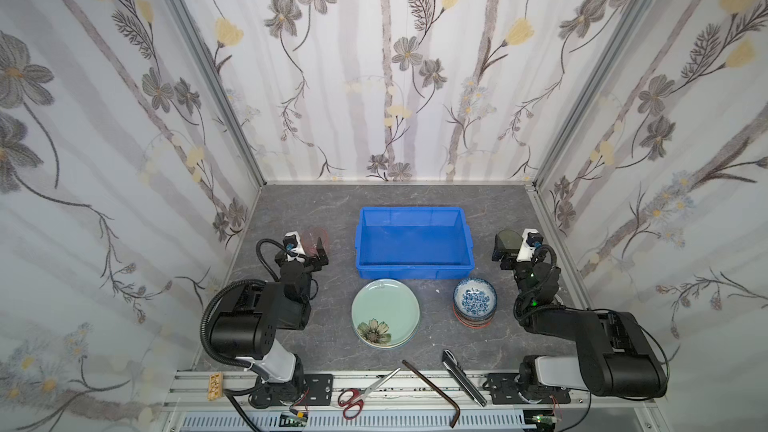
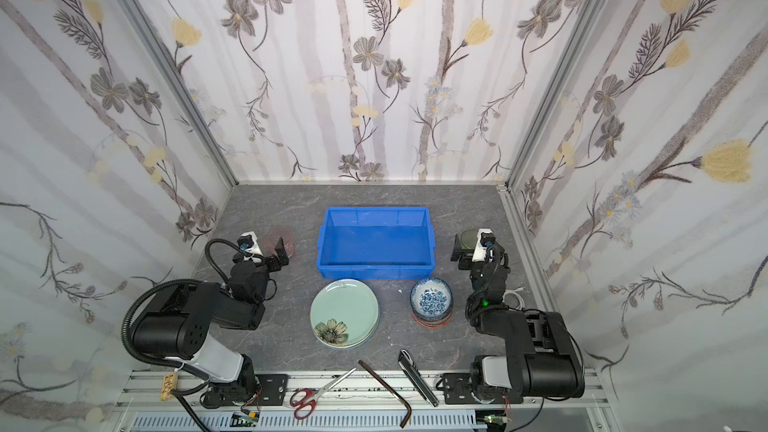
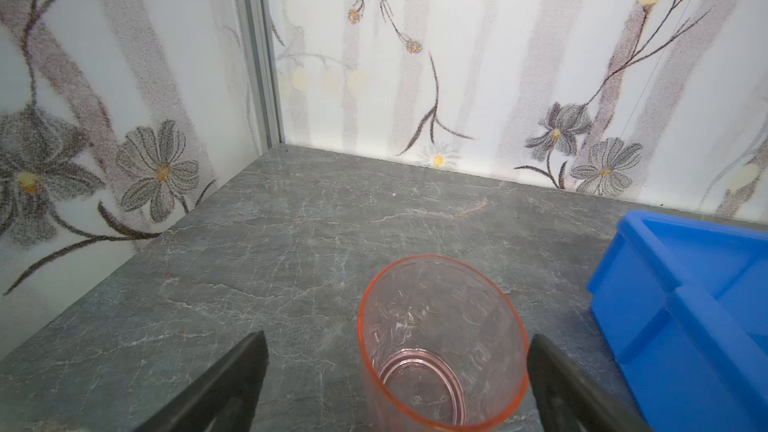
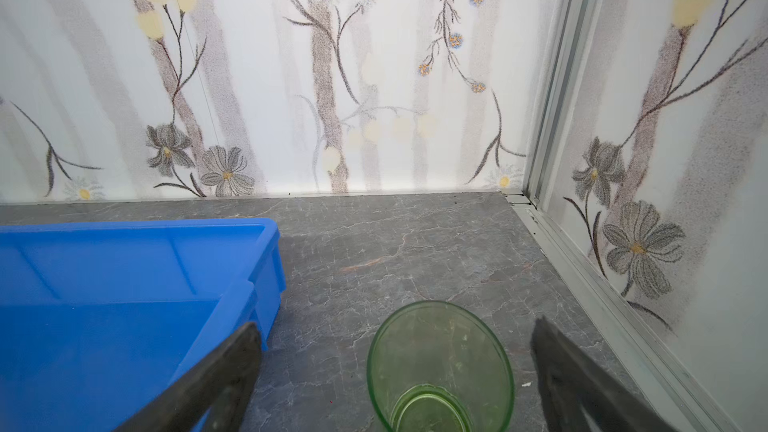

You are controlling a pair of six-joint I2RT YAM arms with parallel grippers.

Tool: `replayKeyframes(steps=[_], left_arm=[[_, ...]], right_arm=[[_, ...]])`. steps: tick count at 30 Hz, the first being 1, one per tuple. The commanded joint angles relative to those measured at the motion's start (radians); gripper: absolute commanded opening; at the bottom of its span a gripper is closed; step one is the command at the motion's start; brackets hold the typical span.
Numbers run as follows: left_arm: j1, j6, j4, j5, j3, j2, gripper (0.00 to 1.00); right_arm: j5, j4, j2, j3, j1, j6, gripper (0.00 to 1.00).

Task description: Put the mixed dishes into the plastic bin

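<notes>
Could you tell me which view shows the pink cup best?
The left wrist view: the pink cup fills the foreground. Both top views show it faintly by the left tool; the right wrist view misses it.

Red-handled scissors [image 1: 365, 391] lie on the front aluminium rail [image 1: 399, 400]. Just right of them is a bent brown metal rod [image 1: 432, 385], further right a silver-and-black flat bar [image 1: 463, 378]; both cross onto the grey marble tabletop [image 1: 291, 209]. A small wooden tag [image 1: 215, 386] sits well left. Floral wallpaper [image 1: 374, 76] surrounds everything.

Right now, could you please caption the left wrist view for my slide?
Open left gripper poised around an upright pink tumbler on the grey table, blue bin beside it.
</notes>
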Motion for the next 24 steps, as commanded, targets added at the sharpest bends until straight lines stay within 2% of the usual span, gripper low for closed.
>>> replayKeyframes(steps=[1, 24], left_arm=[[0.005, -0.007, 0.005, 0.018, 0.009, -0.002, 1.00], [0.006, -0.011, 0.004, 0.015, 0.008, -0.003, 1.00]], right_arm=[[0.000, 0.056, -0.001, 0.005, 0.000, -0.006, 1.00], [-0.012, 0.056, -0.002, 0.004, -0.006, -0.003, 1.00]])
